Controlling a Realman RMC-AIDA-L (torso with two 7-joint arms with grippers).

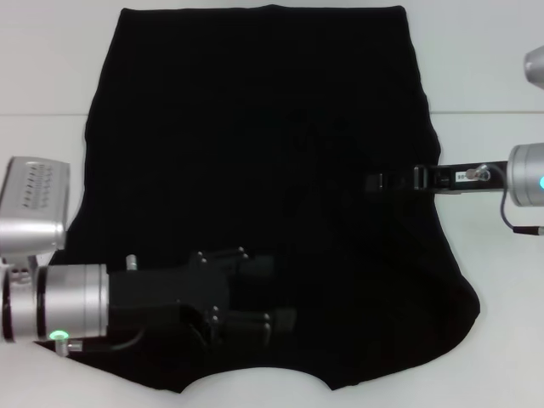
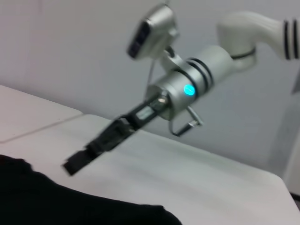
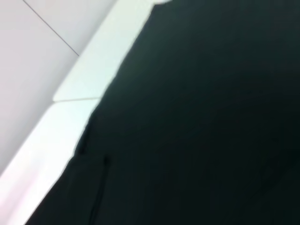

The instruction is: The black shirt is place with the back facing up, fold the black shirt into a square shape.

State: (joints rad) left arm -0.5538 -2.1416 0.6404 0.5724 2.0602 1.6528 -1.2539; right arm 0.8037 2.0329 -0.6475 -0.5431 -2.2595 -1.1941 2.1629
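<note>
so the black shirt (image 1: 263,161) lies spread flat on the white table (image 1: 476,68), covering most of it, its straight hem at the far edge and its curved neckline at the near edge. the left hand (image 1: 276,293) reaches in from the shirt's left side, well above the near part of the fabric, and its dark fingers blend into the cloth so i cannot tell how wide they stand. the right hand (image 1: 382,180) comes in from the opposite side, its tip over the shirt's right edge about halfway up, farther from the neckline than the left hand; in the left wrist view it (image 2: 77,161) hangs well above the table beside the shirt (image 2: 56,201), and its spread is unclear too. the right wrist view shows shirt (image 3: 201,122) and table edge (image 3: 93,79).
</note>
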